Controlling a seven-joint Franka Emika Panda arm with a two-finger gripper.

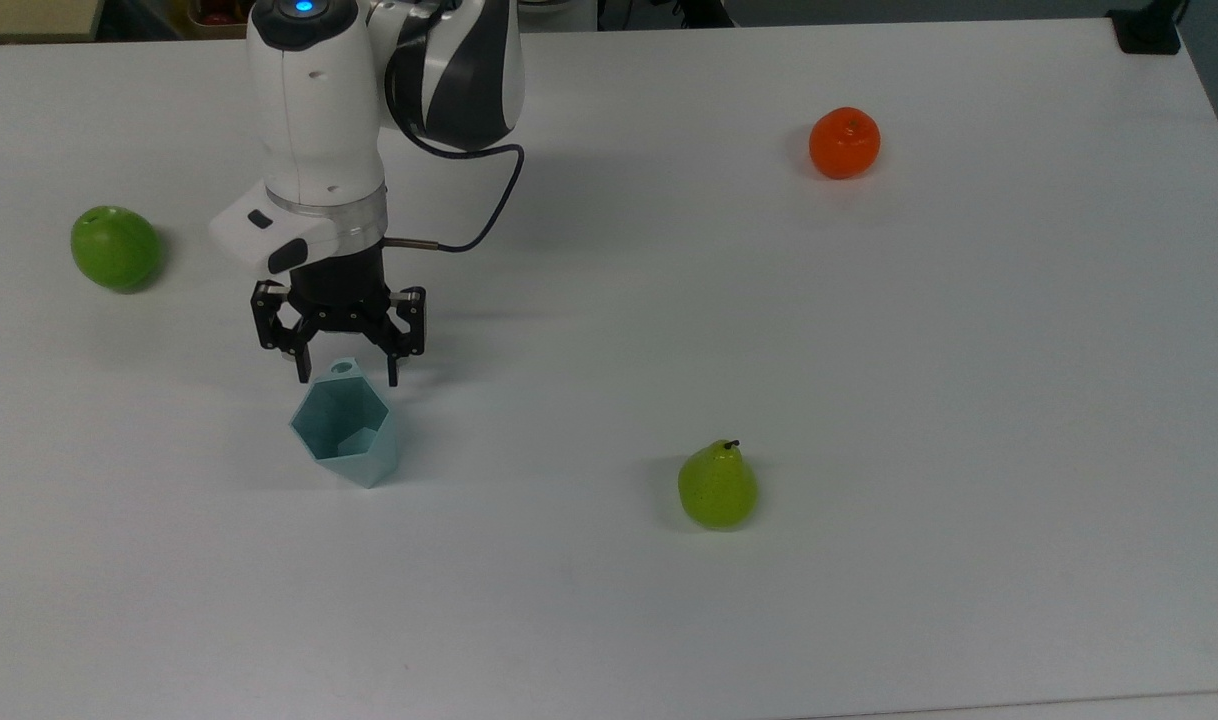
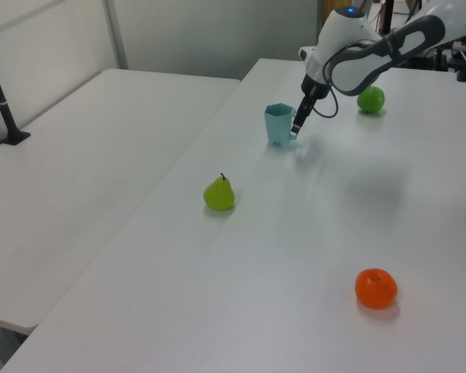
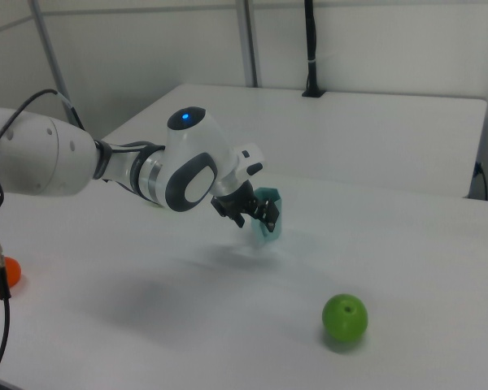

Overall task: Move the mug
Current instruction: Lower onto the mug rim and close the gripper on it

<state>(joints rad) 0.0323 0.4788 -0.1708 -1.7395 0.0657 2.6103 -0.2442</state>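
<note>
White tabletop (image 1: 869, 400) fills most of the top view, bare but for four small items set well apart, so the arm has free room around each. Left of centre in the top view stands the pale light-blue hexagonal faceted mug (image 1: 347, 432), upright with its mouth open to the camera and a small round-holed tab (image 1: 342, 368) at its upper rim, pointing toward the arm. In the left view the mug (image 2: 278, 124) sits in the upper middle; in the right view the mug (image 3: 268, 213) is half hidden behind the tool.

Directly above the tab in the top view hangs the black two-finger gripper (image 1: 347, 376), pointing down, its fingers spread apart and holding nothing, one tip on either side of the tab. That straddling pose looks chosen so the tab can serve as a handle once the fingers close. The gripper (image 2: 297, 127) shows just beside the mug's rim in the left view.

A green round apple-like fruit (image 1: 115, 247) lies at the left edge of the top view, a yellow-green pear (image 1: 717, 485) lower centre, and an orange round fruit (image 1: 844, 143) upper right, none close enough to hinder the grasp.
</note>
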